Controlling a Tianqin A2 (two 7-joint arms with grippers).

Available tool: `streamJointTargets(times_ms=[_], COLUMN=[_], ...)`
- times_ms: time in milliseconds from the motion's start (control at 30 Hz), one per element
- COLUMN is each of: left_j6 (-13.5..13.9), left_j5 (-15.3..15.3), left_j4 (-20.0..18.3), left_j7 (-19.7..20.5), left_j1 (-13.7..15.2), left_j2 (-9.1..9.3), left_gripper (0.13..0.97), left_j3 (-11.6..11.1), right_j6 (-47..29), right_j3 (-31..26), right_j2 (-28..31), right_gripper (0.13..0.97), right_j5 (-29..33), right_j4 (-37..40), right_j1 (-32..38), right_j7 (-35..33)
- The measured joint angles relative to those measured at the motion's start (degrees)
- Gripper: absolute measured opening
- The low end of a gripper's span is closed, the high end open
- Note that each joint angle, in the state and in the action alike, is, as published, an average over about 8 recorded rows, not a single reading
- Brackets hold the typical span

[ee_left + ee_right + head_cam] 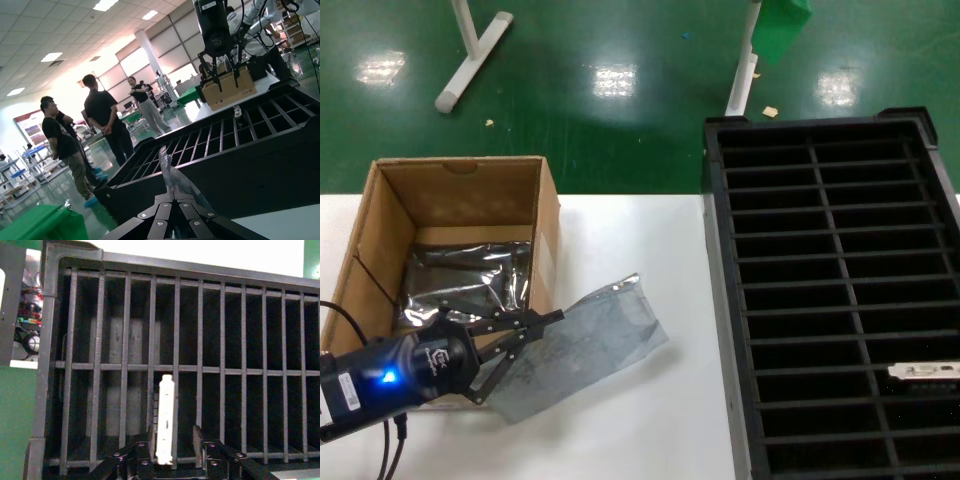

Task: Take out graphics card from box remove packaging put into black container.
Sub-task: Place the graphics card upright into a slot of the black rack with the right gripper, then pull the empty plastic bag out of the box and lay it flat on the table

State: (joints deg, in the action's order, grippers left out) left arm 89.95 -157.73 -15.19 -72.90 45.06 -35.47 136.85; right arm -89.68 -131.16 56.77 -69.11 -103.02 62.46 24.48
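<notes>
The graphics card point(165, 419), here seen only by its pale metal bracket edge and a little of the dark board under it, stands upright in one narrow slot of the large black plastic container point(50, 390) with thin ribs. In the head view the same pale bracket point(924, 371) shows in a slot near the container's right wall, in its nearer half.

The right hand point(172, 442) is directly over this slot. Its two fingers stand on either side of the bracket with a small gap on each side, so I judge it narrowly open and not gripping. To my judgement the placing step is at its end: the card seems already seated, and the next move calls only for a straight lift of the hand, so that the fingers do not catch the bracket or the ribs.

The crinkly translucent grey plastic bag point(585, 340), the packaging, is held up above the white worktop point(640, 240), between the container and the brown cardboard box point(545, 215), with one end at the box's wall. The left hand point(525, 345) is at that end, in front of the box, closed on the bag's edge; the left wrist view shows a strip of plastic point(167, 167) rising from its closed fingertips. Inside the box another shiny silver bag point(460, 280) rests on the bottom; what it contains I cannot tell.
</notes>
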Motion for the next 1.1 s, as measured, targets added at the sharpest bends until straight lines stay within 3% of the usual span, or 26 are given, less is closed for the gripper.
streamJointTargets(times_ms=[167, 433, 733, 800, 867, 1100], left_j6=[0.00, 0.00, 0.00, 0.00, 0.00, 0.00], left_j5=[0.00, 0.00, 0.00, 0.00, 0.00, 0.00], left_j4=[-0.16, -0.72, -3.16, -3.90, -4.72, -7.84], left_j7=[0.06, 0.28, 1.33, 1.62, 1.90, 2.87], left_j1=[-0.07, -0.29, -0.30, -0.34, -0.41, -0.73], left_j2=[-0.06, -0.34, -1.12, -1.30, -1.46, -1.80], left_gripper=[0.142, 0.142, 0.142, 0.142, 0.142, 0.142], left_j3=[0.03, 0.21, 0.37, 0.37, 0.37, 0.76], right_j6=[0.33, 3.86, 17.59, 19.44, 20.24, 18.66], right_j3=[2.36, 7.15, 16.60, 18.17, 19.11, 19.37], right_j2=[-0.37, -0.51, 0.28, 0.27, 0.15, -0.45], right_gripper=[0.305, 0.462, 0.677, 0.677, 0.677, 0.824], right_j5=[0.52, 1.75, 3.86, 4.07, 4.21, 4.43], right_j4=[-0.14, -0.74, -2.06, -2.30, -2.42, -2.26], right_j1=[-2.73, -7.76, -20.02, -21.88, -22.87, -22.46], right_j7=[-0.47, 0.16, 4.92, 5.82, 6.23, 5.16])
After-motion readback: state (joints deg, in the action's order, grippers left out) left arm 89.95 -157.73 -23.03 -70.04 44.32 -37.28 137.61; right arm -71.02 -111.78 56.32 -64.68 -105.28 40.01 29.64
